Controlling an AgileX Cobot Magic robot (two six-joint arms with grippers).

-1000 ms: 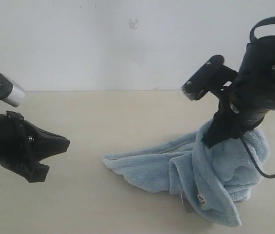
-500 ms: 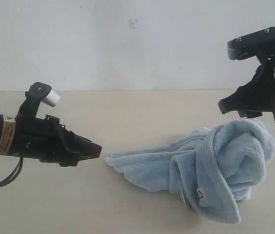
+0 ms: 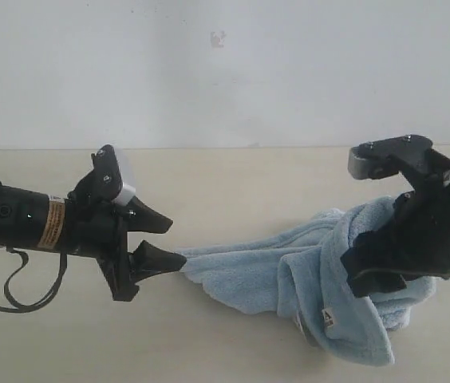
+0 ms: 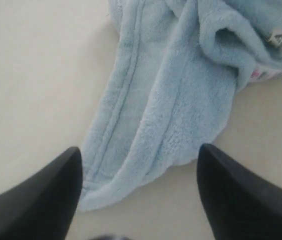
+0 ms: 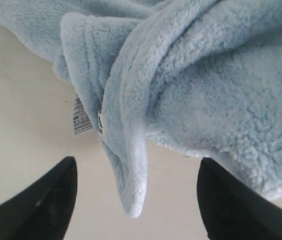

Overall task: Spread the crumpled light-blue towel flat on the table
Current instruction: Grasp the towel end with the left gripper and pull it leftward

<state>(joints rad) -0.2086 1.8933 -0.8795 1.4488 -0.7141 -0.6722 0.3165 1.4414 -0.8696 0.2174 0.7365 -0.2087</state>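
Looks like a robot lab test bench. Plain beige table [image 3: 233, 175], bare white wall [image 3: 209, 80] right behind the table. Black cabled left arm [image 3: 13, 222] and right arm [image 3: 440, 231] sit just above the table.

The left end effector [image 3: 175, 242] has swung in from the left side of the counter [image 3: 233, 183] to the thin left end of the towel [image 3: 249, 275], and its jaws, shut before, now stand apart around that tip. The right end effector [image 3: 351, 278] has let go, risen, then dropped low against the heap, with its jaws wider.
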